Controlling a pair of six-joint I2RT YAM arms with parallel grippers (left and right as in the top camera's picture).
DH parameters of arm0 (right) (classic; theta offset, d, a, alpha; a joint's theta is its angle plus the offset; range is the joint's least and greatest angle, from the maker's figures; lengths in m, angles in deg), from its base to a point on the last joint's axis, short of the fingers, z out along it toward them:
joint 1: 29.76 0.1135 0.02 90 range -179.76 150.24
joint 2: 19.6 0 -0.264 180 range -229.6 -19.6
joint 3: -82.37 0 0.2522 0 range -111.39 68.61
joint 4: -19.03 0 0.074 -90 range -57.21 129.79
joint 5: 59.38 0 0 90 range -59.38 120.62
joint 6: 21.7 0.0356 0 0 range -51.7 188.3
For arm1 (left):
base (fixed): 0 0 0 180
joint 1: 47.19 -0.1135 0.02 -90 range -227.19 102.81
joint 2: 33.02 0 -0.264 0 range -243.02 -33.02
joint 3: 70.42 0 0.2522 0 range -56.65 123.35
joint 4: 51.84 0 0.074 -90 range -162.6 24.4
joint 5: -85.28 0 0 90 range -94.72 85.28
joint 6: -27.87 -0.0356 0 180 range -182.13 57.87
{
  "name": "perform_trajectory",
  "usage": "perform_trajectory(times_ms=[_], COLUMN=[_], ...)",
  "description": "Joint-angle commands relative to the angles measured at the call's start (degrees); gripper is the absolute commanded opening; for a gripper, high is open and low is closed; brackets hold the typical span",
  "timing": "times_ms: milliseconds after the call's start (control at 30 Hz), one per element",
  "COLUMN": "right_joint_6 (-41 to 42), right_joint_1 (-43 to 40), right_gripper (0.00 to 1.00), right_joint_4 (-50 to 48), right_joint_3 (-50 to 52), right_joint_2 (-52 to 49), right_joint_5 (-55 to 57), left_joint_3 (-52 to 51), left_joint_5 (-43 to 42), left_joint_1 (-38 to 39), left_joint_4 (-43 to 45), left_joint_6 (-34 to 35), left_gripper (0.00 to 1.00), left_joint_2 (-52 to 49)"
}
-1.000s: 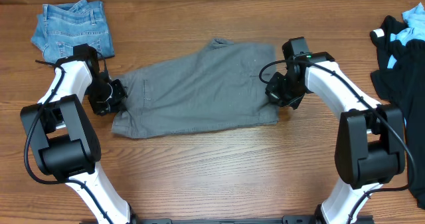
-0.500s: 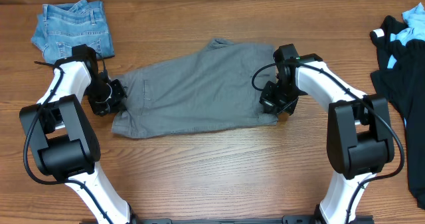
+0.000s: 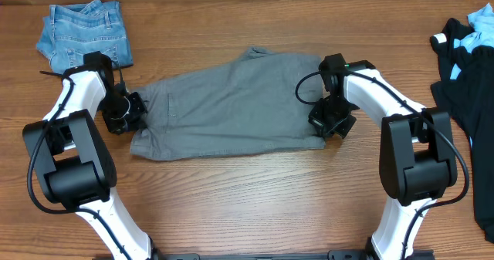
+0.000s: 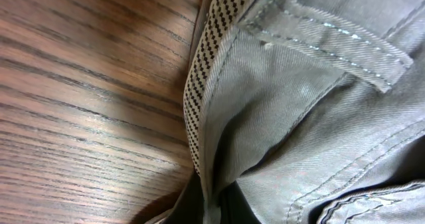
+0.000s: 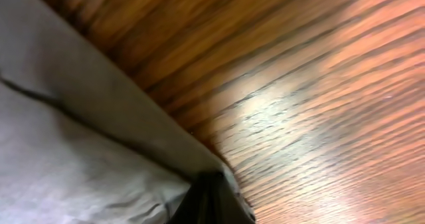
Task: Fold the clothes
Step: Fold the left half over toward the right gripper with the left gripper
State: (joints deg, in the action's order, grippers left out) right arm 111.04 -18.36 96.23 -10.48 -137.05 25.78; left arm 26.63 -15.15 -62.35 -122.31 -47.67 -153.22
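Mid-table, the grey trousers [image 3: 231, 109] lie flat, waistband toward the robot's left, leg hems toward its right. At the waistband edge the left gripper [image 3: 131, 112] is clamped on the cloth: its wrist view shows the waistband [image 4: 199, 84] with dotted lining, a belt loop [image 4: 325, 38] above, and fabric running down into the closed dark fingers [image 4: 236, 212]. At the lower right hem corner the right gripper [image 3: 333, 123] is pinched on the cloth too; its wrist view is blurred, but the hem edge converges into 1 narrow dark wedge at the bottom. The denim piece [image 3: 83, 32] lies at the far-left corner and the black-and-cyan garment [image 3: 463, 59] at the right edge, both well apart from the trousers, all 3 on the wood table [image 3: 247, 198]
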Motion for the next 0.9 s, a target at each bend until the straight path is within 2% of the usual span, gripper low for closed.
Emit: perform_trajectory(times_ms=[0,100,167,200,233,300,333,400,567,667,867], right_joint_6=[1.2,1.0,1.0,1.0,0.6,0.3,0.3,0.3,0.3,0.5,2.3], right_joint_1=[-0.6,-0.6,-0.6,-0.6,-0.6,-0.6,-0.6,-0.6,0.9,2.3,3.9], right_gripper=[0.04,0.04,0.12,0.26,0.46,0.77,0.84,0.87,0.86,0.81,0.80], right_joint_4=[0.8,1.2,1.1,0.9,0.2,-2.1,-3.8,-6.5,-9.2,-11.0,-14.9], right_joint_3=[0.0,-1.9,-3.5,-4.2,-4.9,-5.8,-5.9,-5.8,-5.4,-4.5,-1.6], right_joint_2=[0.8,4.9,8.1,9.3,10.4,12.2,12.6,12.7,11.2,10.7,10.7], right_joint_5=[6.5,6.3,5.0,4.0,2.5,-1.3,-3.5,-6.7,-6.7,-5.7,-2.8], left_joint_3=[1.2,3.6,5.0,5.5,5.8,6.1,6.1,6.1,6.1,6.1,6.1], left_joint_5=[3.9,2.9,2.9,2.9,2.9,3.1,3.2,3.1,2.8,-1.8,-7.6], left_joint_1=[-0.7,-0.7,-0.4,-0.4,-0.3,-0.2,-0.3,-0.2,-0.2,0.2,6.1], left_joint_4=[-1.4,-3.9,-5.6,-6.3,-7.0,-8.2,-8.8,-9.6,-11.8,-13.0,-13.6], left_joint_6=[-0.7,-0.8,-0.7,-0.7,-0.7,-0.7,-0.7,-0.7,-0.2,-0.3,0.0], left_gripper=[0.04,0.04,0.04,0.04,0.04,0.04,0.04,0.04,0.04,0.04,0.04], left_joint_2=[-3.6,-1.7,0.0,0.9,2.1,4.6,6.1,8.9,16.0,20.1,24.0])
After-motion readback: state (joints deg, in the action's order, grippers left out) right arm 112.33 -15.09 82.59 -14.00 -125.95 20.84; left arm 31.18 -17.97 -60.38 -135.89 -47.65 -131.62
